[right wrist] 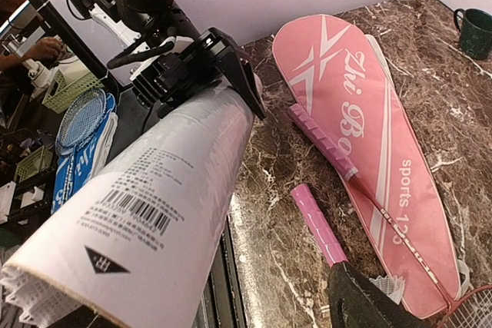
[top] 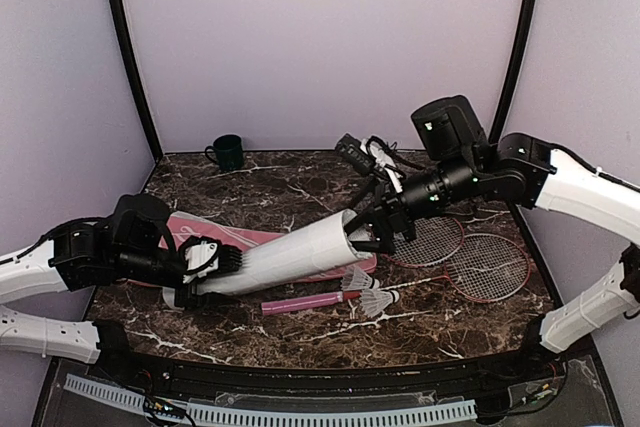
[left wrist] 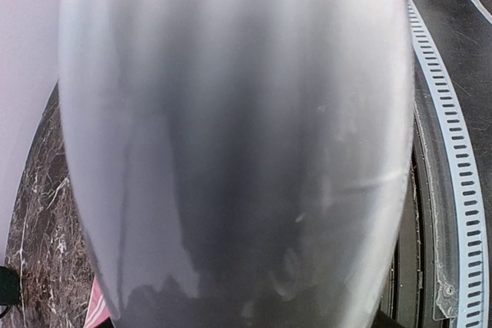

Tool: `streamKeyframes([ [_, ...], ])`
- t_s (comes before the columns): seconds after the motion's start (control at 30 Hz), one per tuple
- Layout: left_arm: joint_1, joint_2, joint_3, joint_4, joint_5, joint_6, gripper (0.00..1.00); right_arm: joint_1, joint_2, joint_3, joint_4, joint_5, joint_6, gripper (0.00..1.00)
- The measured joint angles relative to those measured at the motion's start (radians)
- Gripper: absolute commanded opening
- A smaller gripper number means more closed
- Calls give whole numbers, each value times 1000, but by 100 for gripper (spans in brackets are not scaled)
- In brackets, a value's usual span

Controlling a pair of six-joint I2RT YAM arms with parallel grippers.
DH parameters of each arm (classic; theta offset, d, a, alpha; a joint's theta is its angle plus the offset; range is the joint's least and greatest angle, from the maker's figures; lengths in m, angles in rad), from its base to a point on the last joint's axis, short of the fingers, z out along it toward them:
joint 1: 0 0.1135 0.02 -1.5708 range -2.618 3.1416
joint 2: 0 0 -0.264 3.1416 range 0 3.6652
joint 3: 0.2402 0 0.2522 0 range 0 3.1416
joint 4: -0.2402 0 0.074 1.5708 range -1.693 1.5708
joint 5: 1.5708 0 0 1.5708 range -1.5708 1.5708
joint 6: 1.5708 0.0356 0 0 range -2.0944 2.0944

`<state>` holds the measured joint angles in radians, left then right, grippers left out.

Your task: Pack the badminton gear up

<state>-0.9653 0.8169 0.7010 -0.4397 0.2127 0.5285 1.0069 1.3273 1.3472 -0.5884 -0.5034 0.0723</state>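
Note:
My left gripper (top: 213, 265) is shut on the lower end of the long white tube (top: 285, 255), which slants up to the right above the pink bag (top: 235, 237). The tube (left wrist: 231, 136) fills the left wrist view. My right gripper (top: 368, 237) is open at the tube's open mouth. White feathers (right wrist: 23, 301) show at the mouth of the tube (right wrist: 154, 205). Dark fingers are in view. Two shuttlecocks (top: 358, 279) (top: 376, 299) lie on the table. Two red-framed rackets (top: 432, 239) (top: 490, 267) lie at the right, one pink handle (top: 300, 302) in front, the other handle (right wrist: 319, 136) on the bag (right wrist: 361, 105).
A dark green mug (top: 228, 152) stands at the back left of the marble table (top: 300, 187). A black device with cables (top: 358, 154) sits on my right wrist. A slotted white rail (top: 300, 413) runs along the near edge.

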Motion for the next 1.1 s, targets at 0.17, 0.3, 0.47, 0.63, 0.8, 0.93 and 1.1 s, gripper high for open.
streamKeyframes([
  [0.17,-2,0,0,-16,-4,2,33,30,50,0,39,16,6,82],
  [0.3,-2,-6,-1,-28,-8,3,33,48,74,-14,95,18,20,83],
  [0.47,-4,-23,-11,-42,-11,8,33,59,81,-45,162,3,32,85],
  [0.63,-4,-32,-18,-45,-16,8,33,62,68,-65,184,5,35,87],
  [0.8,-8,-42,-21,-22,-16,-1,33,67,2,-69,167,27,35,88],
  [0.93,-8,-53,-31,10,-26,-19,33,68,-56,-61,137,46,43,89],
  [1.1,-8,-53,-45,23,-42,-38,33,66,-146,-59,82,122,50,87],
])
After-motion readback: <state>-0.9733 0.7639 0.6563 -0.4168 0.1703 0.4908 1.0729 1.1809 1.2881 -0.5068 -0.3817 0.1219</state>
